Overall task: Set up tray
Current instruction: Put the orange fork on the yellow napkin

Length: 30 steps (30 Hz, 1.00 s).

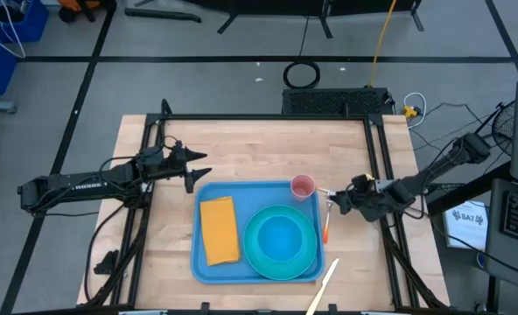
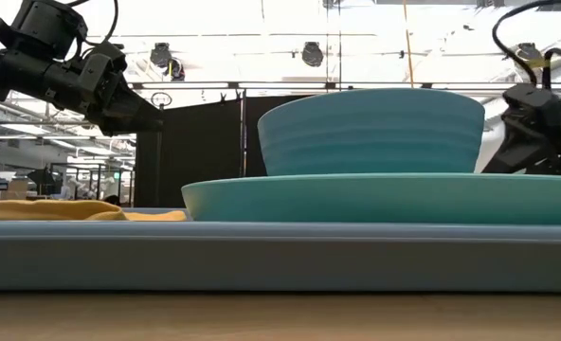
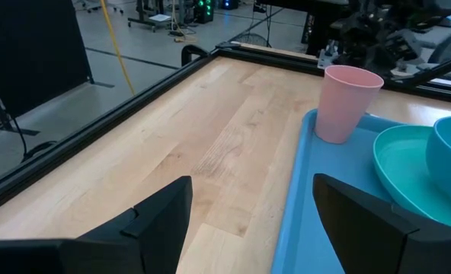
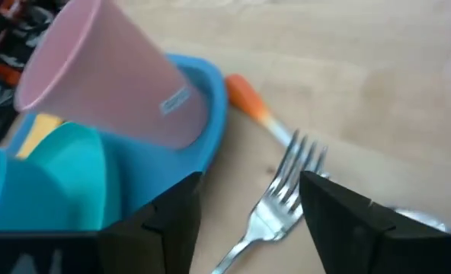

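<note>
lab: framed workbench [image 1: 268,140], cabled floor [image 1: 241,61].

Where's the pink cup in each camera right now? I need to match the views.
High view: pink cup at the tray's back right corner.
Low view: not visible.
Left wrist view: cup upright, upper right of centre.
Right wrist view: cup fills upper left.
Shared landmark: the blue tray.
</note>
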### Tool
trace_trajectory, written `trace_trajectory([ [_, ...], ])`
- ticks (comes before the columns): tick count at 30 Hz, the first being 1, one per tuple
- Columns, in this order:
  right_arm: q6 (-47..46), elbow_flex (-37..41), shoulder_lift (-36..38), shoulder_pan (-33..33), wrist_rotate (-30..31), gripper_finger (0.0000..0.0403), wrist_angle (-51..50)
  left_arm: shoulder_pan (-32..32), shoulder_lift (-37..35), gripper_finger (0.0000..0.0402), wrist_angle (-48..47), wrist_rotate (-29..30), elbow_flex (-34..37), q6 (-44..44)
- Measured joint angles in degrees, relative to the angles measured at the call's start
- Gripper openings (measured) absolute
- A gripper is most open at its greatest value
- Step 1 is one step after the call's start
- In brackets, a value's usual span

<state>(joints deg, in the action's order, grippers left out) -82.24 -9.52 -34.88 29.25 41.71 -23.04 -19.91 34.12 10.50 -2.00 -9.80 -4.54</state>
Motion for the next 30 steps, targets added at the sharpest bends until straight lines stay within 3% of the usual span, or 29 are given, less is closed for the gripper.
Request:
trace_trajectory([
  [14, 10.12, 0.31, -5.72, -13.72, -12.22, 0.0197, 5.04, 0.01, 0.01, 0.0274, 0.00, 0.00, 0.00, 0.04],
  [25, 16.01, 0.48, -11.00, -18.71, -18.71, 0.0194, 15.15, 0.01, 0.01, 0.0274, 0.00, 0.06, 0.00, 0.11],
  [30, 16.13, 0.48, -12.02, -20.00, -21.85, 0.0154, 16.14, -0.01, -0.01, 0.0273, 0.00, 0.11, 0.00, 0.09],
])
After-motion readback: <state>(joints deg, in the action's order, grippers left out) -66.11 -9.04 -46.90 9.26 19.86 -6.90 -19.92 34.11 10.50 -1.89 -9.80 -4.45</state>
